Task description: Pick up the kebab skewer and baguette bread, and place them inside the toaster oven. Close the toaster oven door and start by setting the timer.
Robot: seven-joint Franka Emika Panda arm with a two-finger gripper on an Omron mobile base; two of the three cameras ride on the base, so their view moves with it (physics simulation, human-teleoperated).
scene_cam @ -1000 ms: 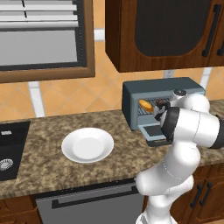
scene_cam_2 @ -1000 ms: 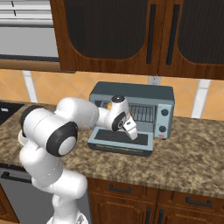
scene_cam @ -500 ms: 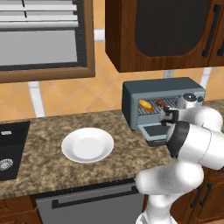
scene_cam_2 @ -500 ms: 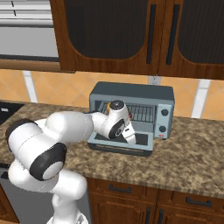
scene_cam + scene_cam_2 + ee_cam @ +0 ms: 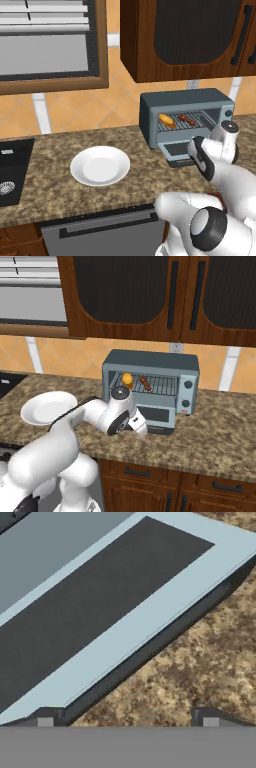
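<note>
On the granite countertop (image 5: 60, 200), against the tiled wall, the blue-grey toaster oven (image 5: 150, 387) is found with its door (image 5: 115, 607) folded down flat in front of the cavity. On the wire rack inside, the baguette bread (image 5: 167, 120) is seen lying at the left end, and the kebab skewer (image 5: 188, 119) is seen just beside it, toward the middle of the rack. In the right base view the same loaf and skewer are observed side by side on the rack, with two knobs (image 5: 187, 393) set one above the other on the oven's right face.

The gripper (image 5: 127, 722) is held low over the lowered door, close to its handle edge. Its fingertips (image 5: 46, 721) are spread as wide apart as they go, one over the door's front rim and the other over bare countertop; nothing is pinched between them. The door's dark glass window and pale frame are seen running diagonally across the hand view.

A white plate (image 5: 100, 165) is noted on the countertop, well apart from the oven on its left, with nothing on it. A dark sink (image 5: 12, 167) is seen at the far left edge.
</note>
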